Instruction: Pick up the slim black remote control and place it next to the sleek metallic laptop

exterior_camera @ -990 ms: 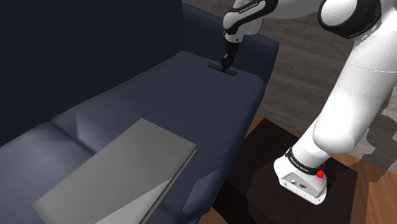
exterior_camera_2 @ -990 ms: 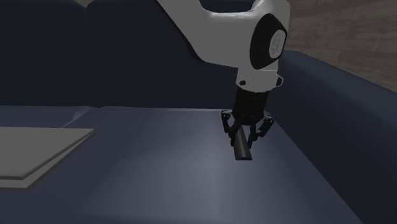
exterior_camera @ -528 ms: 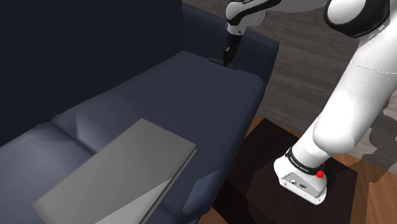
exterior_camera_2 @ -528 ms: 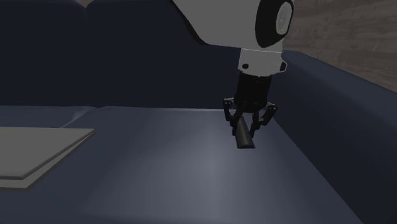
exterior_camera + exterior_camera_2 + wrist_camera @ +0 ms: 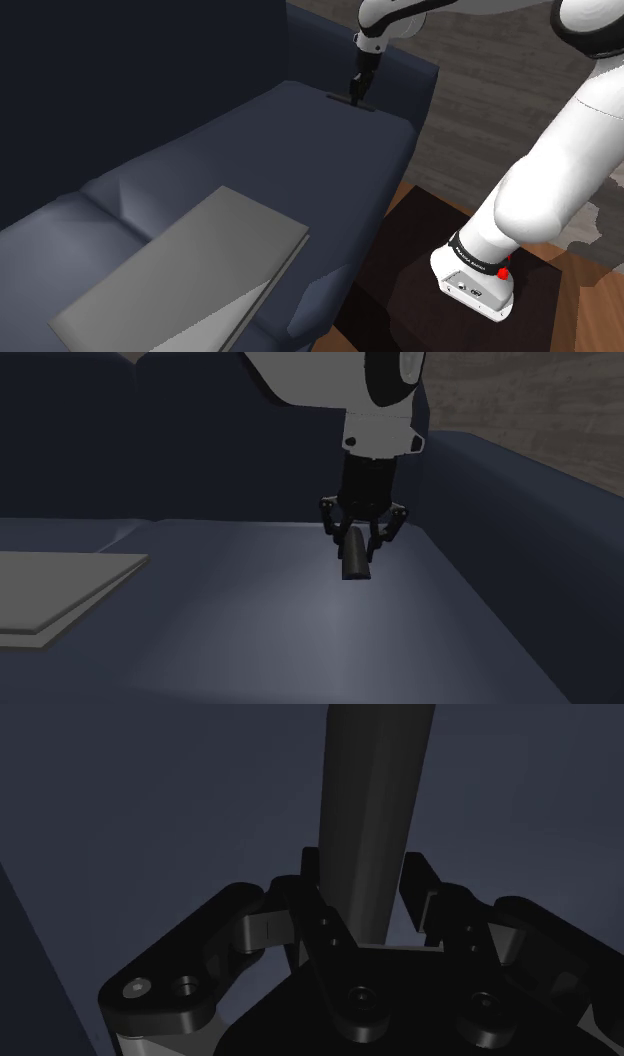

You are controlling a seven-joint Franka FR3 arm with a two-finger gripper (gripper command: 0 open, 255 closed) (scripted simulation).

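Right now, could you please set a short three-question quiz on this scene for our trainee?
1. True or false: the gripper is shut on the remote.
2. What does the laptop lie on? A) the floor B) the sofa C) the stand
3. Fill in: the laptop's lid is ____ (open or closed).
Key: 1 true; 2 B; 3 closed.

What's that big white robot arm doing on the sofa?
The white robot arm has its black tool closed around a slim black remote, right down by the seat of the dark blue sofa, near the armrest. A closed grey laptop lies flat at the other end of the seat, far from the remote. So the remote is grabbed, but it is not beside the laptop yet.
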